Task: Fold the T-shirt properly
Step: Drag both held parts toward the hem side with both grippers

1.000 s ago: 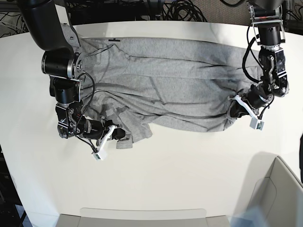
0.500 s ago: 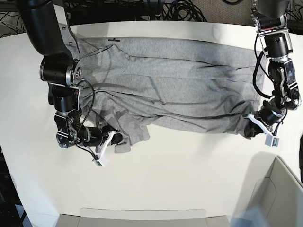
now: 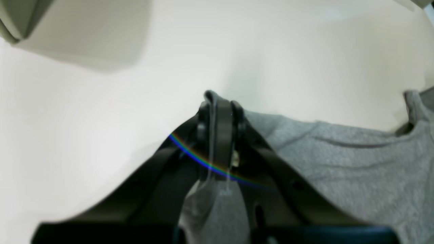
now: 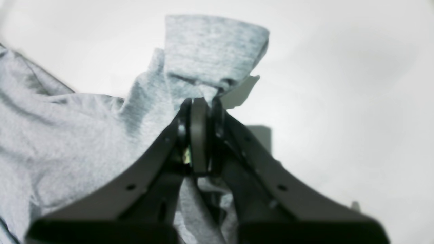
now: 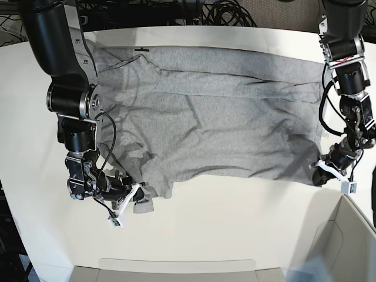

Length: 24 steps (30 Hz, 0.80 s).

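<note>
1. White, smooth tabletop lies under the work; soft shadows fall on it beside the cloth in both wrist views.
2. Left gripper, black with slim tapering fingers: jaws together on fabric, a narrow pinched fold standing up between the tips.
3. Right gripper, black and of like build: jaws clamped on fabric as well, with a loose flap projecting beyond the tips.
4. Heather-grey cotton T-shirt, plain on the visible face, spans the tabletop between the two arms. Left gripper has its near corner on the base view's right; right gripper has the near end on that view's left.
5. Near edge of the shirt runs between the grips in a shallow, uneven curve. Cloth by the right gripper is bunched and creased; long folds cross the far part, roughly along the far edge.
6. Grey, angular-rimmed bin sits at the base view's lower right, near the left gripper.
7. Black, tangled cables lie beyond the tabletop's far edge.
</note>
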Tool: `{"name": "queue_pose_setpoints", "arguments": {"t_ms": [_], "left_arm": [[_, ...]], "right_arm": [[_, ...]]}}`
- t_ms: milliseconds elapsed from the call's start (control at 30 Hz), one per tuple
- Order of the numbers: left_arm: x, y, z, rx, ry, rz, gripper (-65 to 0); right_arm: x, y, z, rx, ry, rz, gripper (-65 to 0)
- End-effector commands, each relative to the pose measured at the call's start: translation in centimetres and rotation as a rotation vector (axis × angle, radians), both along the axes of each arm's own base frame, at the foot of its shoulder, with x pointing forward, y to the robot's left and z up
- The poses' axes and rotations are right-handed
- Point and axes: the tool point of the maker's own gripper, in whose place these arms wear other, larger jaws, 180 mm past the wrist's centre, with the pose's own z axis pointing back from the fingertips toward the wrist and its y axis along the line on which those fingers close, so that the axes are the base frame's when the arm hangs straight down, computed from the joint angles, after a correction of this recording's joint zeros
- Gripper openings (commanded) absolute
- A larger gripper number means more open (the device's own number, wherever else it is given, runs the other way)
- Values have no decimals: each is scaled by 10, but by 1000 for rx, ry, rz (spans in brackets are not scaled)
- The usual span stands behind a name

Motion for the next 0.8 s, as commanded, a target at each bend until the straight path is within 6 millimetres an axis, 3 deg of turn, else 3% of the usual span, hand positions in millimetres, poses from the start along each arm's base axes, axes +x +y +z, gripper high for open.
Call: {"name": "queue_pose_setpoints", "arguments": {"t_ms": [0, 233, 400, 667, 767], "left_arm": [[15, 9, 31, 7, -92, 13, -632], [18, 15, 31, -15, -135, 50, -632], [21, 23, 26, -44, -149, 91, -632], [32, 18, 25, 50, -113, 56, -632], [29, 18, 20, 53, -93, 52, -633]], "right_arm": [[26, -4, 35, 21, -92, -37, -650], [44, -13, 70, -14, -216, -67, -650], [42, -18, 77, -50, -224, -61, -650], [19, -20, 69, -113, -227, -45, -650], [5, -21, 76, -156, -262, -36, -650]]}}
